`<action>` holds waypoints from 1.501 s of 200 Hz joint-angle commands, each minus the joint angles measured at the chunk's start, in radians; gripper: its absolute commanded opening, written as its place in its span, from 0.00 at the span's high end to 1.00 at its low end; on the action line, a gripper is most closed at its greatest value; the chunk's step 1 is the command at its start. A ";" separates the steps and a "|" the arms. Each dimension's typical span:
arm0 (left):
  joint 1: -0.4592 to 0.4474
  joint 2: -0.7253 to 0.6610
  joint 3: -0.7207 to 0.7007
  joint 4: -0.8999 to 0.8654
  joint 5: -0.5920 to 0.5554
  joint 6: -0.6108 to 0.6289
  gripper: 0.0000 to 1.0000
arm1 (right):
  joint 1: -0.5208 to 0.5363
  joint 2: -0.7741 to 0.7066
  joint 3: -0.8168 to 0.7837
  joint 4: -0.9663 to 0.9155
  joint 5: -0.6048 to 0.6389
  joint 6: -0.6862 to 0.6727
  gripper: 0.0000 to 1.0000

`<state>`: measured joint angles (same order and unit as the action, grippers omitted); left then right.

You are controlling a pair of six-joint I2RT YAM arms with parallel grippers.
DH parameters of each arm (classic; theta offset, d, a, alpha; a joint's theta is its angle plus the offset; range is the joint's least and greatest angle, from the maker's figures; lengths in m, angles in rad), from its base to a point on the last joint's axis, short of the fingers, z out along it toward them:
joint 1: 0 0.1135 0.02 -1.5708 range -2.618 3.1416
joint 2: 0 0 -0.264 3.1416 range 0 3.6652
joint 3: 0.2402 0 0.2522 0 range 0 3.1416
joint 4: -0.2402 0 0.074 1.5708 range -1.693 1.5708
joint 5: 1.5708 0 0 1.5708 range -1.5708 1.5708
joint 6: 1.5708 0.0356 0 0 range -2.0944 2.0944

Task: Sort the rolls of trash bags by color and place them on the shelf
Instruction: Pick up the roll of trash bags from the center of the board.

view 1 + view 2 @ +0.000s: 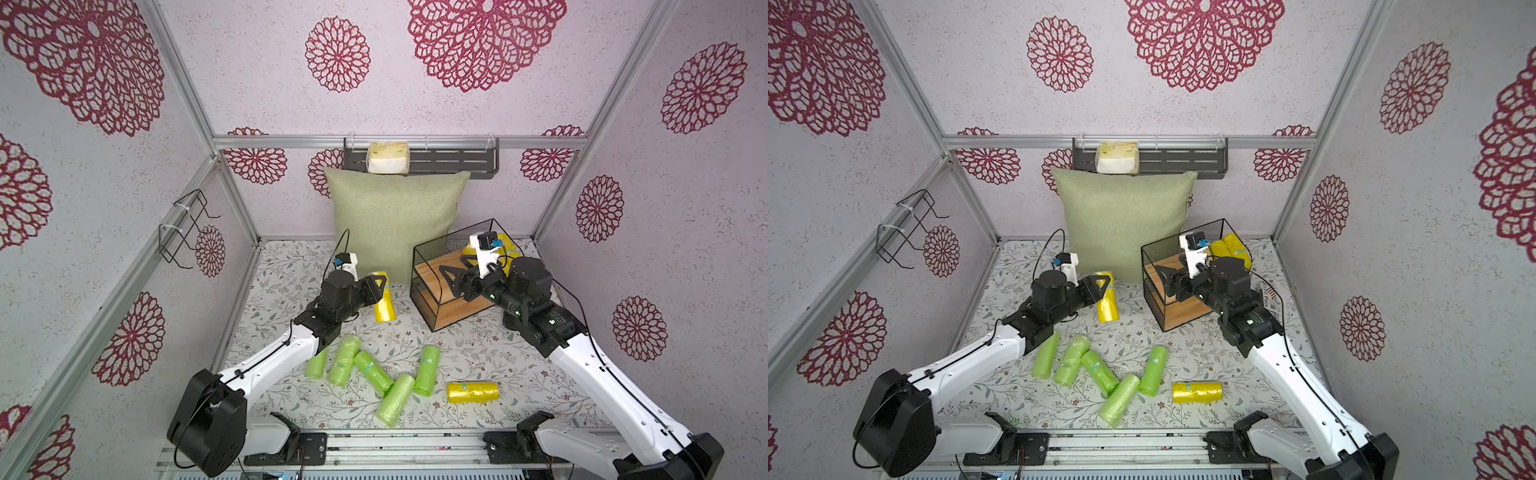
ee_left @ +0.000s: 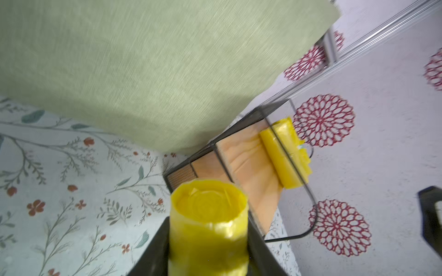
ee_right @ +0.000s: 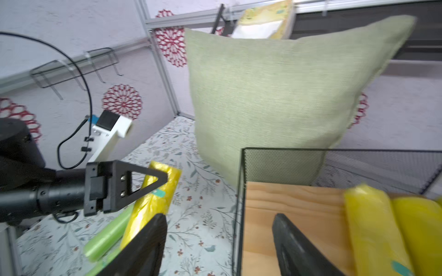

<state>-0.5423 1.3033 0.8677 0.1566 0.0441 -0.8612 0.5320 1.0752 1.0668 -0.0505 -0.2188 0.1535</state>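
Two grippers: the left gripper [image 1: 380,287] is clenched on a tilted yellow roll [image 1: 384,309] in front of the pillow [image 1: 395,220], beside the shelf [image 1: 428,272]. The right gripper [image 1: 455,270] hangs released and empty over the top board, where stored yellow rolls [image 3: 373,227] lie. Five green rolls [image 1: 373,372] and a loose yellow roll [image 1: 472,392] lie on the table [image 1: 478,353].

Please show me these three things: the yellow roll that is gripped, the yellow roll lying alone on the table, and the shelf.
gripped yellow roll [image 1: 385,309]: in a top view, its lower half.
lone yellow roll [image 1: 473,392]: in a top view, middle of its side.
shelf [image 1: 428,272]: in a top view, bare upper board.
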 commanded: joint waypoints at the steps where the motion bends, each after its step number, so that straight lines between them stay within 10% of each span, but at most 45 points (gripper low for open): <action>1: 0.002 -0.060 0.013 0.087 -0.048 -0.018 0.79 | 0.047 0.029 -0.021 0.185 -0.121 0.105 0.25; 173: -0.036 -0.160 -0.029 0.282 -0.039 -0.137 0.78 | 0.210 0.296 -0.111 0.644 -0.317 0.373 0.15; 241: -0.041 -0.168 -0.045 0.294 -0.045 -0.139 0.75 | 0.215 0.310 -0.111 0.664 -0.296 0.386 0.46; 300: -0.039 -0.197 -0.063 0.259 -0.064 -0.069 0.35 | 0.198 0.220 -0.112 0.513 -0.220 0.257 0.62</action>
<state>-0.5781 1.1454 0.8104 0.4034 0.0071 -0.9840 0.7403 1.3811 0.9489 0.5117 -0.4881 0.5045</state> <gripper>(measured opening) 0.572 0.414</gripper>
